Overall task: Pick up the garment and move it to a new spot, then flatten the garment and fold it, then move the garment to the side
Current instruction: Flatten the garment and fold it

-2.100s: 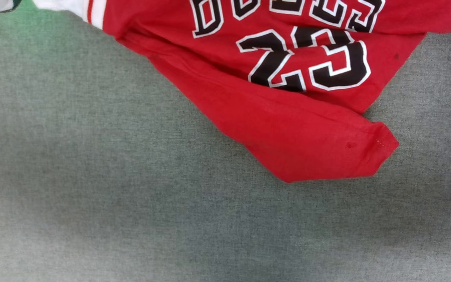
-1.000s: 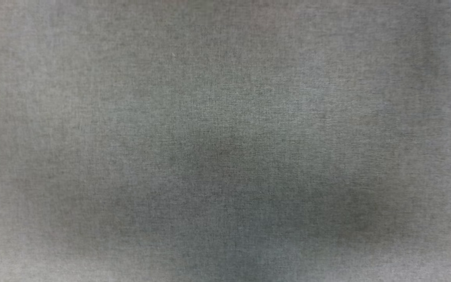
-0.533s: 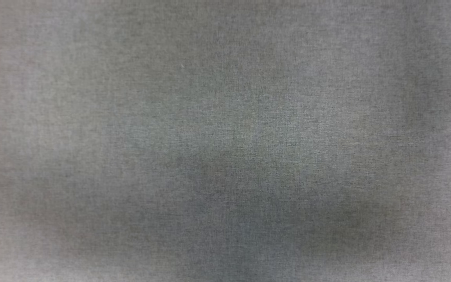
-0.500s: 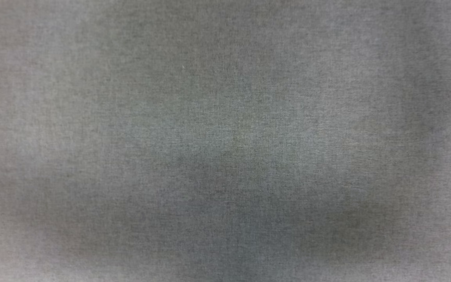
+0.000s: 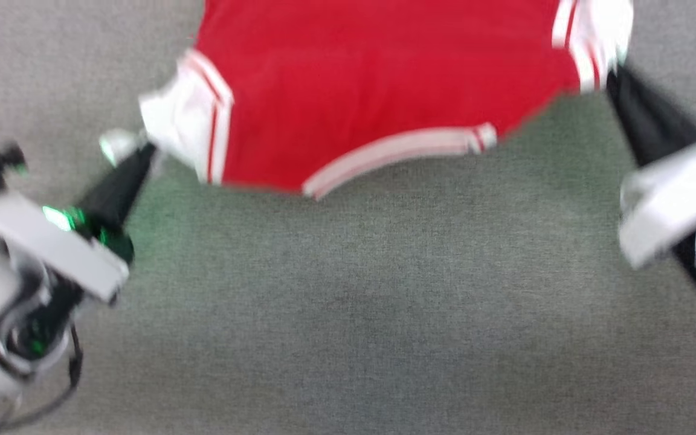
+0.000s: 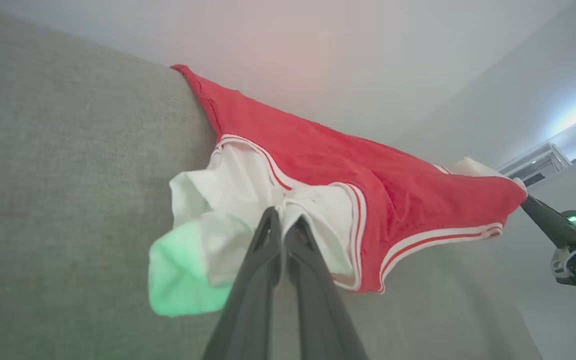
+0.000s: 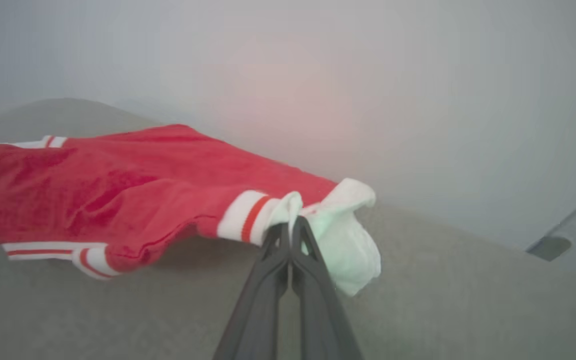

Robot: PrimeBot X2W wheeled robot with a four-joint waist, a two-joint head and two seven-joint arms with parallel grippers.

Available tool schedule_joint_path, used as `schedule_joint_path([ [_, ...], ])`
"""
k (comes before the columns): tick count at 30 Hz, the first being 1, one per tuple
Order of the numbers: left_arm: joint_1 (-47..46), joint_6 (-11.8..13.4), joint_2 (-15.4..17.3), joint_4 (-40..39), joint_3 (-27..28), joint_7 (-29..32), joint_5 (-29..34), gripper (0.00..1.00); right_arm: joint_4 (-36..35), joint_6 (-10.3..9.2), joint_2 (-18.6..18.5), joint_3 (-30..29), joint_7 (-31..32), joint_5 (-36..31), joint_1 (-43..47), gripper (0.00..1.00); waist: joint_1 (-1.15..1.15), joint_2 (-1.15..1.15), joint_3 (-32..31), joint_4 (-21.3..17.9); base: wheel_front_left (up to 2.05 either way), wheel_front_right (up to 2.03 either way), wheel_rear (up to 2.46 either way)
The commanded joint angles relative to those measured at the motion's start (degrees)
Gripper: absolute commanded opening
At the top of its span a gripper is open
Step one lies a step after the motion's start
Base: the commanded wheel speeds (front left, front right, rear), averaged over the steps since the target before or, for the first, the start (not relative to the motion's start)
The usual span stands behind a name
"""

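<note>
Bare room (grey cloth surface (image 5: 348, 314), pale walls (image 7: 443, 100))

We see bright red T-shirt with white striped sleeves (image 5: 384, 90) back in head view, print hidden; left gripper (image 5: 145, 151), right gripper (image 5: 617, 78) now showing, pinching sleeves.

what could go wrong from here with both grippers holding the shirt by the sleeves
1. The left gripper and right gripper each pinch only a small fold of white sleeve, so the garment may slip free if pulled tighter.
2. The red body sags between them; its striped edge could tuck under when lowered onto the grey surface, leaving a crease.
</note>
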Motion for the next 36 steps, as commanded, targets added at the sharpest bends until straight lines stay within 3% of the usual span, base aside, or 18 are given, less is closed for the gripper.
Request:
schedule_joint_path([
  [1, 1.81, 0.02, 0.34, -0.39, 0.01, -0.21, 0.72, 0.0, -1.64, -0.09, -0.29, -0.11, 1.24, 0.49, 2.64, 0.0, 0.0, 0.0, -1.95, 0.04, 0.0, 0.0, 0.0],
  [12, 20.25, 0.03, -0.13, -4.96, 7.99, -0.2, 5.97, 0.0, -17.23, -0.09, -0.2, -2.46, 14.38, 8.62, 27.57, 0.0, 0.0, 0.0, -6.08, -1.41, 0.0, 0.0, 0.0],
  [21, 35.56, 0.03, 4.17, -9.63, 12.47, -0.21, 9.37, 0.0, -23.72, -0.09, 0.02, -5.24, 20.39, 12.7, 40.85, 0.0, 0.0, 0.0, -6.66, -2.08, 0.0, 0.0, 0.0],
  [27, 41.94, 0.03, 6.54, -13.19, 13.73, -0.22, 10.86, 0.0, -26.17, -0.09, -0.25, -6.73, 22.56, 12.85, 44.65, 0.0, 0.0, 0.0, -5.56, -1.97, 0.0, 0.0, 0.0],
  [36, 38.86, 0.03, 3.33, -11.24, 11.22, -0.09, 11.98, 0.0, -20.64, -0.09, -1.96, -1.3, 22.98, 11.21, 40.32, 0.0, 0.0, 0.0, -2.92, -2.11, 0.0, 0.0, 0.0],
])
